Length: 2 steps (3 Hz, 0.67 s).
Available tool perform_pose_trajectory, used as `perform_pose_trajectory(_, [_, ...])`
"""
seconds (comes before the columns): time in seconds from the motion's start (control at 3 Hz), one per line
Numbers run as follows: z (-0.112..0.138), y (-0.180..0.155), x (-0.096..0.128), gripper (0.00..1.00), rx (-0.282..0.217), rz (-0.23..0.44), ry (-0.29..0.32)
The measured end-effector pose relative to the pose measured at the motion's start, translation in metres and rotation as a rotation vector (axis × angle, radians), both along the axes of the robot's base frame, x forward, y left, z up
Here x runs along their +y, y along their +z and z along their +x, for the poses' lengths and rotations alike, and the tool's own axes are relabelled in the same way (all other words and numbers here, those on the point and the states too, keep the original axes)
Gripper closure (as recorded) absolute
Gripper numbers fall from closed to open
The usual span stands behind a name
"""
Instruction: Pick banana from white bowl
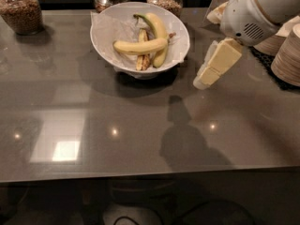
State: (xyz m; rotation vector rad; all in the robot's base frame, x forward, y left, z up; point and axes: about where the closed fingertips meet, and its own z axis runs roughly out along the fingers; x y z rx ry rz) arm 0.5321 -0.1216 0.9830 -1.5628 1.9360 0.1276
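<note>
White bowl (101,36) rear-left on table (93,125); banana (140,46) inside, long axis left-right, right end slightly farther back. Your arm (253,13) enters top right, pincer (202,79) angled down-left, hovering just beside bowl; spread or pressed together: cannot tell.

Glossy grey table (140,144) mirrors bright lights (65,150) — dark beneath — pincer (202,81) hanging over its right side.

Dim scene; lamp reflections glared on the glossy bench (93,107), and the claw (203,80), right of the white bowl (123,67), cast a dark shadow.
</note>
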Motion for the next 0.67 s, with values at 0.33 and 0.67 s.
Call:
perform_pose_trajectory(0.33, [0.0477, 0.0044, 0.0352, 0.00, -0.085, 0.064, 0.034])
perform_pose_trajectory(0.67, [0.0478, 0.0043, 0.0353, 0.00, -0.086, 0.064, 0.035])
